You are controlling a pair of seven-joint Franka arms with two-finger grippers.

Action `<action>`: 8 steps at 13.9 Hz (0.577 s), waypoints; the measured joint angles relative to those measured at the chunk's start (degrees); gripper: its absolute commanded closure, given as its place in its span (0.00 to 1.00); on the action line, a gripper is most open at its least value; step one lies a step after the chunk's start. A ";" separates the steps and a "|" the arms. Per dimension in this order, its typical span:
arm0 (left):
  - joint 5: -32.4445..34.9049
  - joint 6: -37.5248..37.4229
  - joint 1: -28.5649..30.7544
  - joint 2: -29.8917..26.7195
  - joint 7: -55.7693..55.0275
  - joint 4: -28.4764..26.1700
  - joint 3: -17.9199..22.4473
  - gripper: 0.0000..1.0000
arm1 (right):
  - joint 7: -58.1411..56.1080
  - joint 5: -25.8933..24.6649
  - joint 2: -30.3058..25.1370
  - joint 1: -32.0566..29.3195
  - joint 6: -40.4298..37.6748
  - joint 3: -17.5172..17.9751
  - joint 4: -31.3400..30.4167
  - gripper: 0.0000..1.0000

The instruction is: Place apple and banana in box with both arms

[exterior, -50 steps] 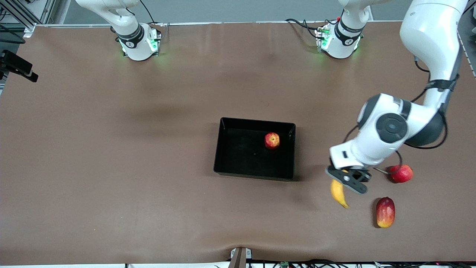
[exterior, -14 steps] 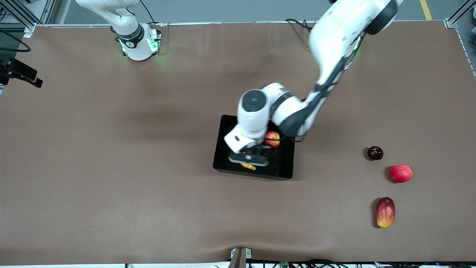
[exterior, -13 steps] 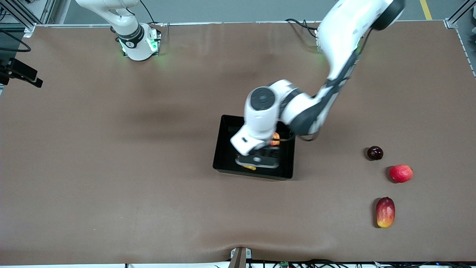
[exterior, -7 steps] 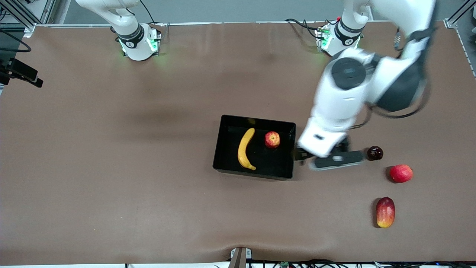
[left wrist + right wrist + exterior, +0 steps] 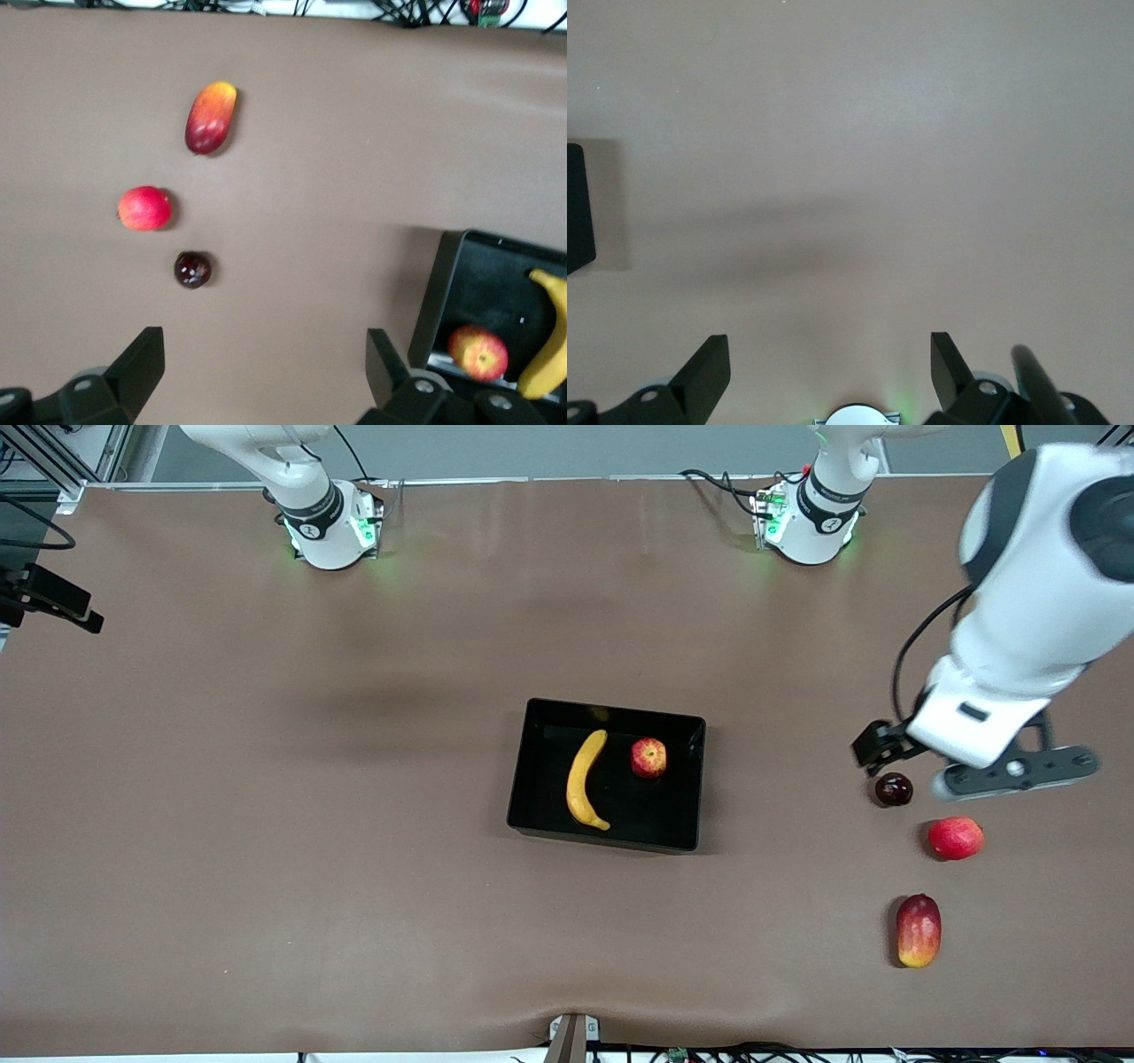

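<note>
The black box [image 5: 660, 815] sits at mid-table. The yellow banana [image 5: 585, 779] lies in it, with the streaked red apple [image 5: 648, 758] beside it in the box. My left gripper [image 5: 974, 772] is open and empty, up in the air over the table near the small maroon fruit. In the left wrist view the left gripper [image 5: 264, 372] is wide open over bare table, and the box [image 5: 440, 301], apple [image 5: 478, 352] and banana [image 5: 545, 347] show at one edge. My right gripper [image 5: 830, 372] is open and empty, waiting over bare table above its own base.
Three loose fruits lie toward the left arm's end: a dark maroon fruit [image 5: 893, 789], a pinkish-red fruit [image 5: 955, 838] and a red-and-yellow mango [image 5: 918, 930]. They also show in the left wrist view: maroon fruit [image 5: 192, 269], pinkish-red fruit [image 5: 144, 208], mango [image 5: 211, 117].
My left gripper carried the banana to the box, let it go there, then rose and swung away toward the left arm's end. The right arm has not moved.
</note>
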 measured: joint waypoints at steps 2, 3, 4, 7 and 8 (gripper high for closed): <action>-2.59 -1.48 2.91 -2.57 5.10 -1.17 0.36 0.00 | 0.00 0.00 0.00 0.21 -0.01 -0.12 -0.02 0.00; -3.68 -1.81 3.24 -4.42 6.77 -2.64 1.40 0.00 | 0.00 0.00 0.00 0.30 -0.01 -0.25 -0.02 0.00; -5.58 -2.03 2.89 -6.41 8.23 -4.37 3.24 0.00 | 0.00 0.00 0.00 0.31 -0.01 -0.39 -0.03 0.00; -10.13 -2.16 1.00 -13.57 13.40 -11.57 9.37 0.00 | 0.00 0.00 0.00 0.34 -0.01 -0.65 -0.06 0.00; -10.33 -2.16 0.60 -16.51 13.92 -14.72 10.03 0.00 | 0.00 0.00 0.00 0.35 -0.01 -0.67 -0.07 0.00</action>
